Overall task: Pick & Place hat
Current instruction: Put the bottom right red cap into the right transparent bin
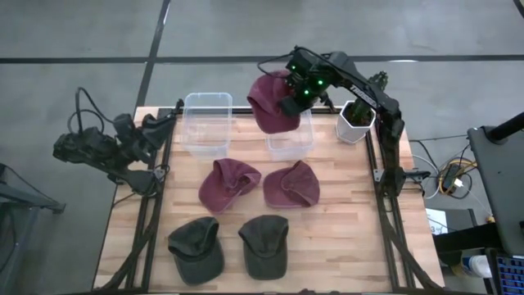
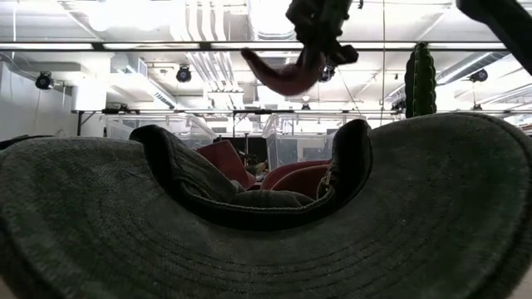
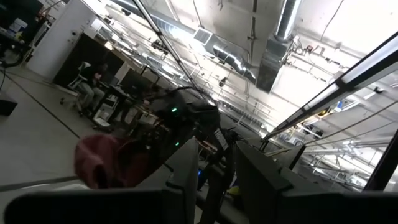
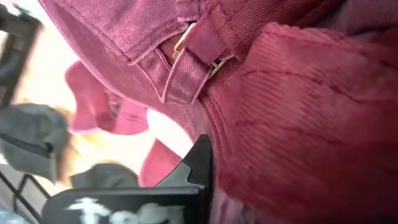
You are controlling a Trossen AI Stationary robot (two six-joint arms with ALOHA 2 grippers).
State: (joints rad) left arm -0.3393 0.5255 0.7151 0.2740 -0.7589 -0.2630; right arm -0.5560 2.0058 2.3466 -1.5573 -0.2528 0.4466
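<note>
My right gripper (image 1: 288,103) is shut on a maroon hat (image 1: 268,105) and holds it in the air over the far middle of the table, above the right clear bin (image 1: 292,146). In the low view the hat (image 2: 287,75) hangs below the gripper (image 2: 322,48). Two more maroon hats (image 1: 229,182) (image 1: 292,185) and two dark green hats (image 1: 196,246) (image 1: 264,244) lie on the wooden table. My left gripper (image 3: 217,186) waits off the table's left edge, pointing up into the room, open and with nothing in it. My right gripper pinches the hat's maroon cloth (image 4: 217,134) close to the back strap with its brass buckle (image 4: 193,46). One dark finger (image 4: 198,163) shows against the cloth; the cloth covers the other. The fingers slant down from above. The hat hangs lifted clear, with its brim toward the table's front.
A second clear bin (image 1: 205,123) stands at the far left of the table. A white pot with a cactus (image 1: 356,121) stands at the far right, beside the right arm. One dark green hat (image 2: 266,224) fills the low view close to the camera.
</note>
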